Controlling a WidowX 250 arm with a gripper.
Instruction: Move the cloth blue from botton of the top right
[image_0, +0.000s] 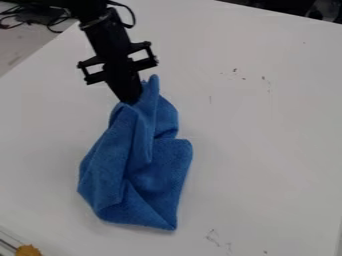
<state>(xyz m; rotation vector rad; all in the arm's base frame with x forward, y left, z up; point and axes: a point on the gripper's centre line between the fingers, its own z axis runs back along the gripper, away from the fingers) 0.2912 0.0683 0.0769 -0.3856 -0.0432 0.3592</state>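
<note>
Cloth (143, 175): blue, matte, crumpled; lies on the white table (267, 135), left of centre in the view. Top gathered into a narrow bunch, one fold standing as a rounded tip just right of the gripper (130, 98). Long creases run down from the bunch; the lower part spreads wider, ending in a blunt corner at lower left and a sharper one at bottom right. A flap juts out on the right side.

Arm (100, 35): black, enters at upper left, slants down and slightly right. Gripper points down at the cloth's top; fingers pressed together on the gathered fabric, pinching it. Whether any of the cloth is off the table: the pinched top at least, raised in the gripper.

Edges: table's left edge runs diagonally at upper left, cables (33, 19) beyond it; far edge crosses at top right, dark objects behind. Broad stretch of tabletop right of the cloth, with small dark marks (235, 70). Yellow object (27, 250) at bottom left corner, partly cut off.
</note>
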